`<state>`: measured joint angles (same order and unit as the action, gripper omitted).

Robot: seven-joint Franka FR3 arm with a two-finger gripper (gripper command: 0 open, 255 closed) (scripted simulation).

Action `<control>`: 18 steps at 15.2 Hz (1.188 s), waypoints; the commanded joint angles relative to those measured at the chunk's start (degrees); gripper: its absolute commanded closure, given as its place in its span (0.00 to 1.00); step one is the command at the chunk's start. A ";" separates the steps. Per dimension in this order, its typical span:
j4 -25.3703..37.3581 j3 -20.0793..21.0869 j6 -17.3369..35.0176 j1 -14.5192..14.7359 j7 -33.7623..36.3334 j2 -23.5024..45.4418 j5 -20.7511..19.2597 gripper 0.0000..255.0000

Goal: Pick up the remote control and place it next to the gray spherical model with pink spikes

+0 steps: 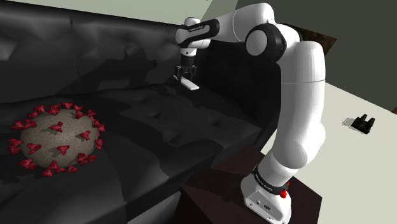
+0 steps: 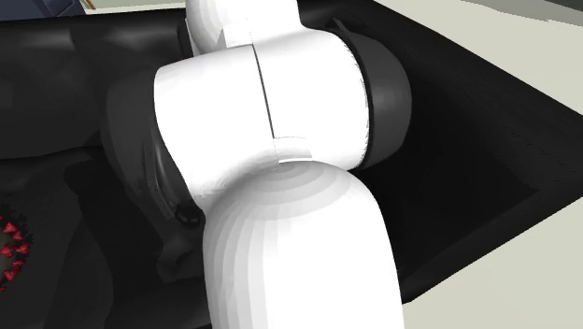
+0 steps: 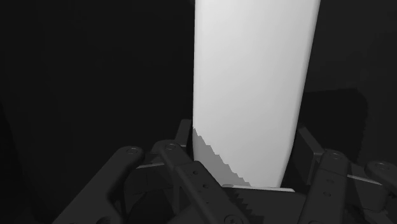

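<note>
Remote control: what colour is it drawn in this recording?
The remote control is plain white, best seen in the wrist view.

Black sofa (image 1: 191, 130), one thing on it
Grey ball (image 1: 56, 137) with red-pink spikes rests on the seat, eight o'clock in the shoulder view.

I read the wrist view as follows: the white remote control (image 3: 254, 83) runs out past the frame edge, so its far end is cut off. Its near end drops behind the gripper (image 3: 243, 143) that clasps it.

In the second exterior view, the arm (image 2: 271, 140) blocks most of the black sofa (image 2: 486, 140). The spiked sphere (image 2: 9, 245) is cut by that view's left edge.

In the shoulder view, I cannot identify the small dark object (image 1: 363, 123) on the floor; the stand (image 1: 216, 188) is cut by the bottom edge.
</note>
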<state>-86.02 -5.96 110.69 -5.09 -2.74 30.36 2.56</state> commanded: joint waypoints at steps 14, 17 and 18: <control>7.97 -0.20 -10.41 -0.16 0.04 -2.46 -0.29 1.00; 10.03 -0.23 -12.63 -0.21 0.06 -2.62 -0.32 1.00; 10.76 -0.23 -13.39 -0.22 0.06 -2.65 -0.33 1.00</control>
<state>-76.00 -6.21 98.12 -5.36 -2.75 27.79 2.25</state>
